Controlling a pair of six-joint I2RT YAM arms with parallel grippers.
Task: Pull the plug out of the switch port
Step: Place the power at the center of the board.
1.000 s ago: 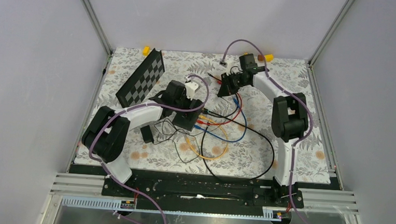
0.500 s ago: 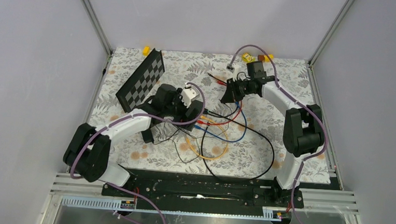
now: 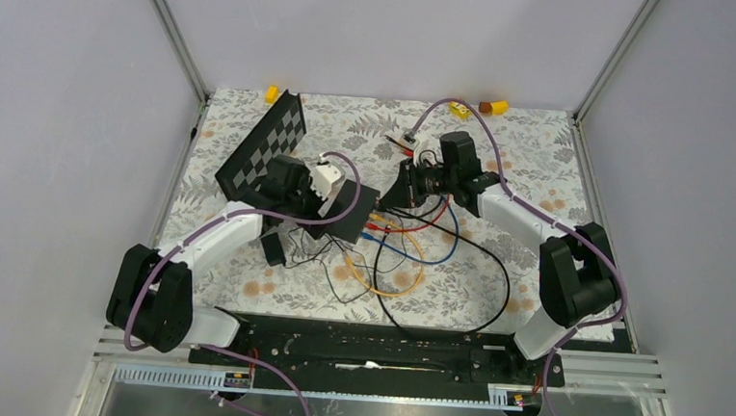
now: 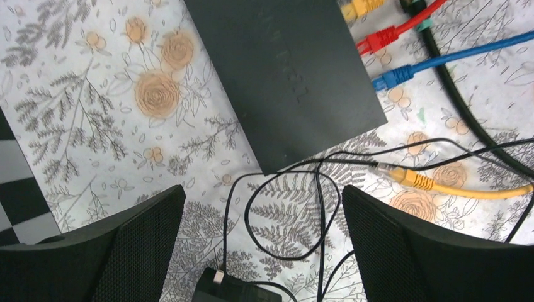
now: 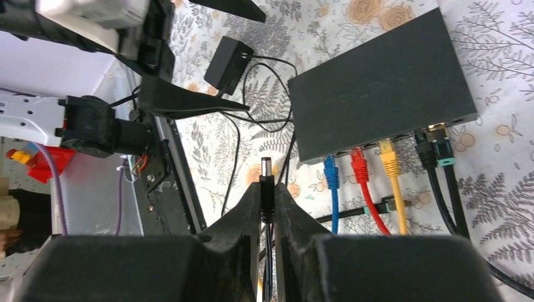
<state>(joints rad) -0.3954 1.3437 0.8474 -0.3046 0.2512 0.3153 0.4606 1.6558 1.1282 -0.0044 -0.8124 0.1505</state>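
Observation:
The switch (image 3: 356, 213) is a flat matte-black box on the flowered mat; it also shows in the left wrist view (image 4: 283, 69) and the right wrist view (image 5: 378, 94). Blue (image 5: 331, 176), red (image 5: 359, 160), yellow (image 5: 386, 154) and black (image 5: 426, 150) plugs sit in its port row. My right gripper (image 5: 267, 196) is shut on a black barrel plug (image 5: 266, 179) with a metal tip, held in the air apart from the switch. My left gripper (image 4: 261, 211) is open and empty, above thin black wire just off the switch's corner.
A small black adapter block (image 5: 230, 63) with a thin wire lies near the left gripper. Loops of coloured cable (image 3: 409, 259) spread in front of the switch. A chequered board (image 3: 266, 149) lies at the back left. Small yellow pieces (image 3: 461, 109) lie by the back wall.
My right gripper has moved from the back toward the switch's port side, still gripping the barrel plug. My left gripper has drawn back to the left, off the switch.

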